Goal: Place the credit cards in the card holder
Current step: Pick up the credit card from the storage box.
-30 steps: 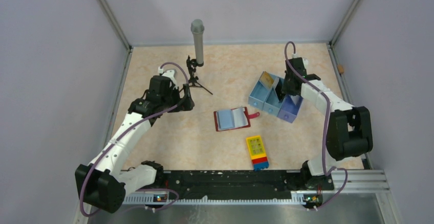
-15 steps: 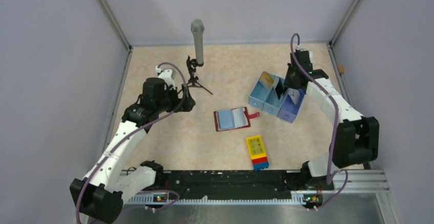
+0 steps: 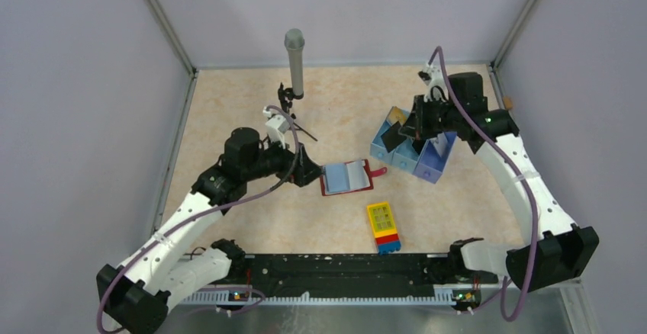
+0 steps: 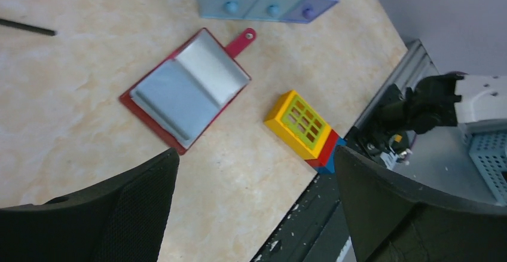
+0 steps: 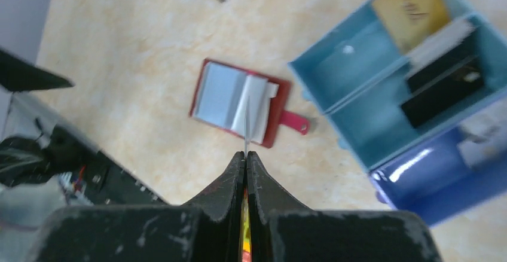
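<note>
My right claw [image 5: 246,154] is pinched fully together, and a thin edge runs up out of the tips. That's the dark card [image 3: 392,136], edge-on to my wrist camera. From overhead it reads as a tilted dark rectangle, held in the air over the end compartment of the light-blue tray [image 5: 335,70]. My left claw [image 4: 254,154] is spread wide with nothing in it, hovering just beside the left edge of the card holder [image 3: 346,176]. The holder lies open on the table [image 3: 252,113], blue-grey pockets up, red tab pointing towards the tray, one inner leaf standing partly raised.

The yellow card [image 5: 410,11] lies in that end compartment, with a pale card [image 5: 445,36] along the divider beside it. Something dark sits in the middle compartment, and I can't tell whether it's another card.

Here's what worries me. I've only a narrow bite on the card at the fingertips, so it could swivel or slide out on the way across. Nothing pins the holder, so nosing the card into a pocket may just shove the whole wallet along the table. That raised leaf could catch a corner and bend the card, or steer it behind the pocket instead of into it. And both arms are heading for one small target, so the fingers could clash over it. The block [image 3: 383,226] sits near the holder on my side, out of the path, I reckon.
</note>
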